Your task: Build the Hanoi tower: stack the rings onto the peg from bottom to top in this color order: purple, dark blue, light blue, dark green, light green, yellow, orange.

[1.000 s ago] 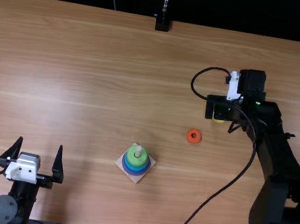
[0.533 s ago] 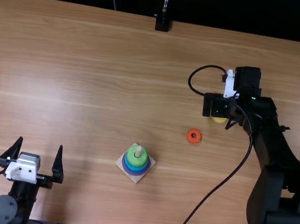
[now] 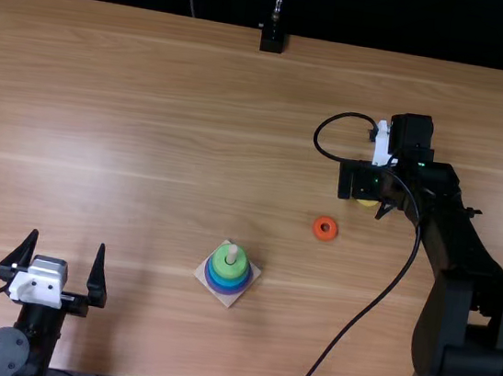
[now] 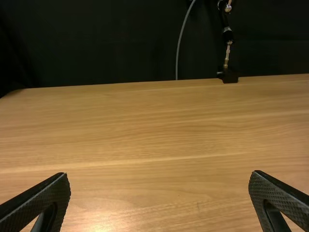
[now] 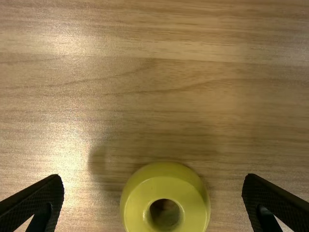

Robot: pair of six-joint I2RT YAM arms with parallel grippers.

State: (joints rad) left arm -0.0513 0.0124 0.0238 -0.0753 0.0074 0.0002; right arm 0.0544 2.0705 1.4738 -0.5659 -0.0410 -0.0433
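My right gripper is over the yellow ring, partly covering it. In the right wrist view the gripper stands open, and the yellow ring lies flat on the table between its spread fingers, untouched. An orange ring lies nearer the table's front edge. The peg rises from a square wooden base; a light green ring tops its stack, with blue and purple rings lower down. My left gripper is open at the front left; its left wrist view shows the gripper holding nothing.
A thin black cable loops from the right gripper down to the front edge, between the stack and the right arm. At the far edge of the table stands a small black stand.
The right gripper has shifted slightly left over the table, its arm with it. The left arm, the stack and the orange ring have stayed put.
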